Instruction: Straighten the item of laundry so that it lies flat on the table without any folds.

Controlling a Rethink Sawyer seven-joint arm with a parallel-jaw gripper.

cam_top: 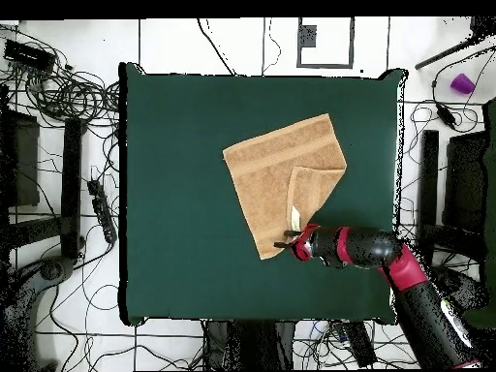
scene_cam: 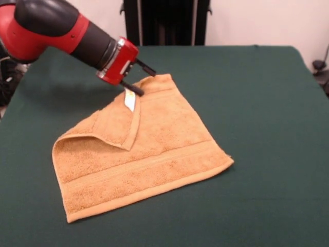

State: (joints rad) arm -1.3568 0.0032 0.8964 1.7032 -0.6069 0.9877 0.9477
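Observation:
The item of laundry (scene_cam: 164, 144) is an orange-tan towel lying near the middle of the green table (scene_cam: 267, 103). One corner is folded over onto the rest as a triangular flap (scene_cam: 110, 126), and a white label (scene_cam: 130, 100) shows near the flap's tip. My gripper (scene_cam: 140, 78) sits at that tip, at the towel's far edge, with its two black fingers apart and the lower finger touching the cloth. In the overhead view the towel (cam_top: 276, 170) lies right of the centre of the table (cam_top: 174, 194), and the gripper (cam_top: 289, 238) is at its lower corner.
The red and black arm (scene_cam: 56, 28) reaches in from the upper left in the front view. Cables and equipment (cam_top: 68, 194) lie on the floor around the table in the overhead view. Bare green cloth surrounds the towel on all sides.

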